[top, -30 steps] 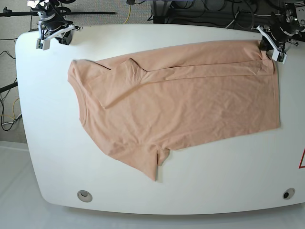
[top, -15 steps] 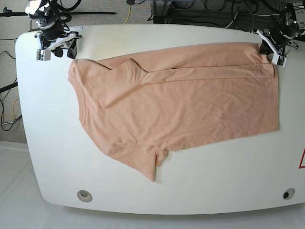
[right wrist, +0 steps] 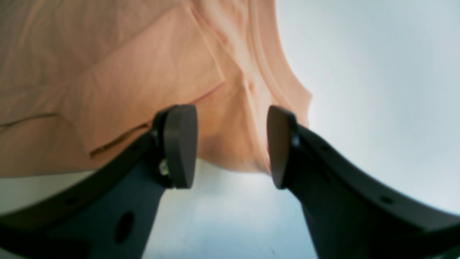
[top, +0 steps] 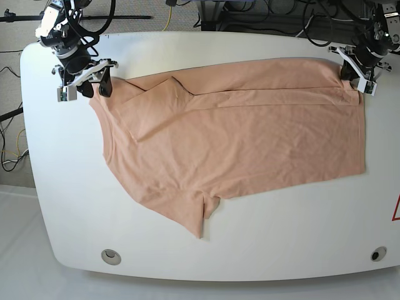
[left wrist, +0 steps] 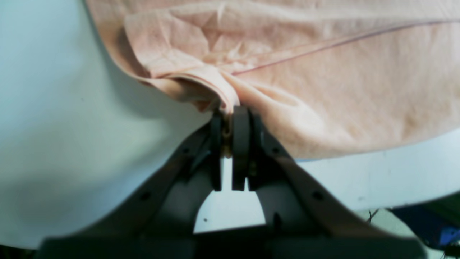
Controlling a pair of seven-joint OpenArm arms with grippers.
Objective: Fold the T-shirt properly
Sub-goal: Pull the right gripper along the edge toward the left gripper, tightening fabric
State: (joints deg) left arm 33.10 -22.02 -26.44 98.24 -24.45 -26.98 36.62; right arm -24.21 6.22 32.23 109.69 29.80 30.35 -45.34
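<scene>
1. The T-shirt (top: 250, 131) lies spread flat on the white table (top: 62, 206), covering most of the middle and reaching toward the far edge.
2. Its hem runs along the side near the table's right edge in the base view, and its neck and shoulder end points toward the left edge.
3. One short sleeve (top: 187, 215) sticks out toward the near edge; the other sleeve (top: 159, 100) is folded in on top of the body near the far edge.
4. A long crease runs across the upper part of the shirt, from the folded sleeve toward the hem corner.
5. The left gripper (top: 355, 74) sits at the far right corner of the shirt, jaws pressed together on a bunched pinch of the hem fabric (left wrist: 224, 97); the cloth gathers into folds right at the fingertips (left wrist: 240, 118).
6. The right gripper (top: 84, 87) is at the far left corner of the shirt, by the shoulder end.
7. Its jaws stand apart, with the shirt's edge (right wrist: 233, 151) showing in the gap between the two pads (right wrist: 179, 144); they grip nothing.
8. Two small round fittings (top: 111, 255) sit in the table near the near edge, one toward each corner.
</scene>
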